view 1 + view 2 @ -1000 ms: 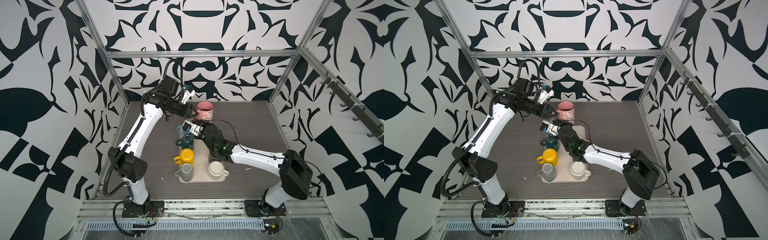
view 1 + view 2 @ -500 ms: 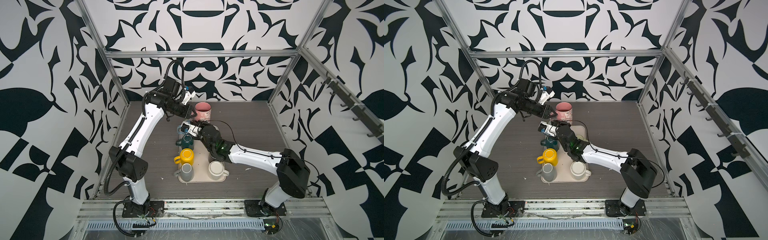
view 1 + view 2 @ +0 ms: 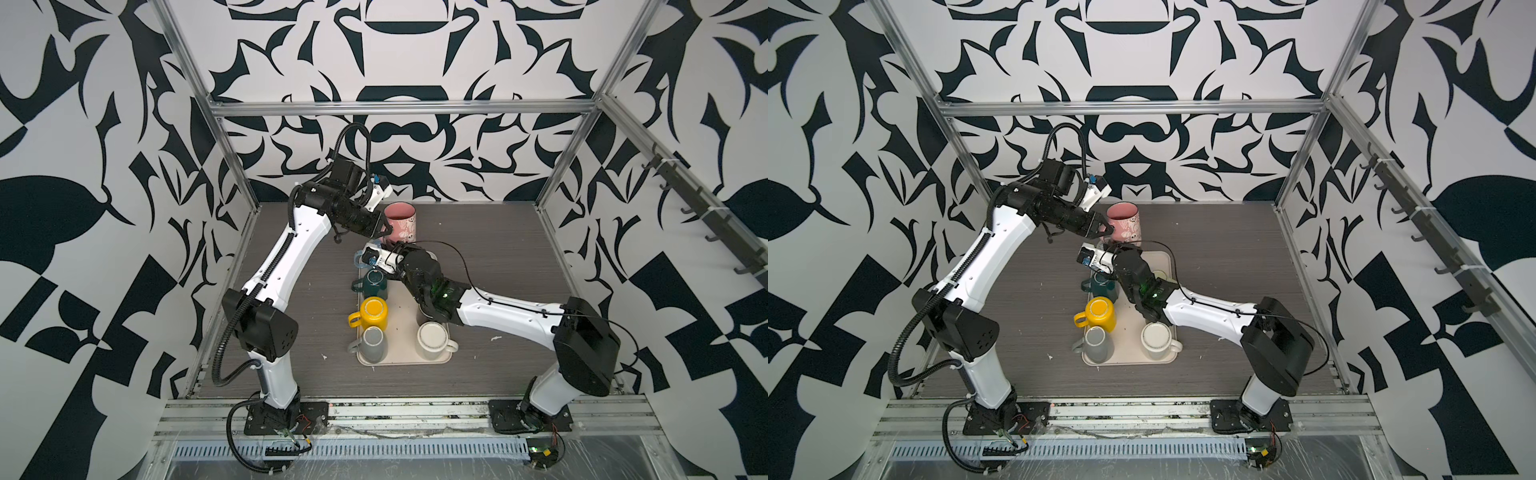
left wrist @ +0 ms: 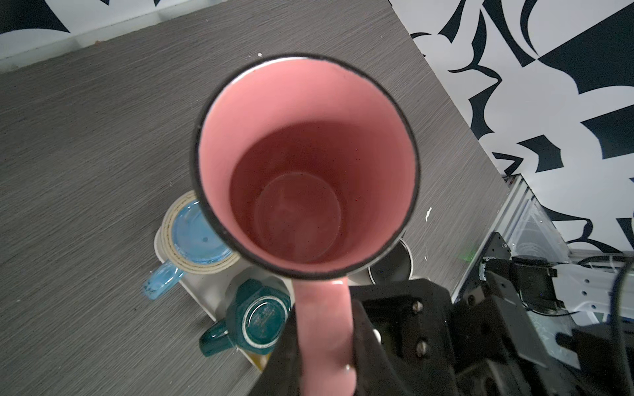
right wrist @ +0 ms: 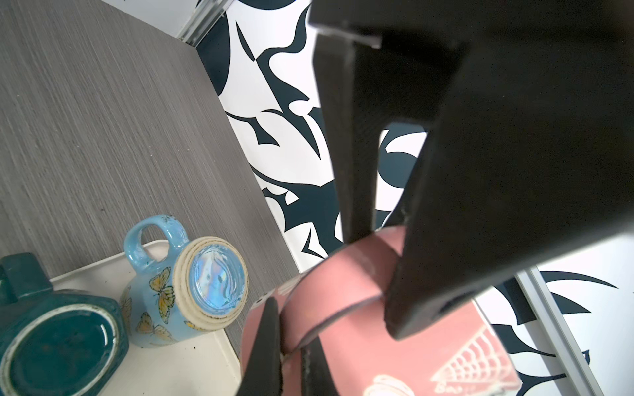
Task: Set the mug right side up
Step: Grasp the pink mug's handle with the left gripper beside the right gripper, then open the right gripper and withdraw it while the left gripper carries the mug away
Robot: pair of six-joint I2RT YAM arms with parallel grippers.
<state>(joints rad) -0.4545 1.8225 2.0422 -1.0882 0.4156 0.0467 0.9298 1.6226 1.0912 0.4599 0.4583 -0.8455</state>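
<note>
Pink mug [image 4: 305, 164] handle between left jaws

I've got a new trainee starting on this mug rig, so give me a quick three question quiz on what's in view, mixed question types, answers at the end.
1. True or false: the pink mug is held with its opening facing up.
2. Which part of the pink mug does the left hand grip? A) the rim B) the handle C) the base
3. On the tray, what colour is the mug standing between the teal mug and the grey mug?

Key
1. True. The left wrist view looks straight down into it.
2. B
3. Yellow: the yellow mug, bottom up.
</note>
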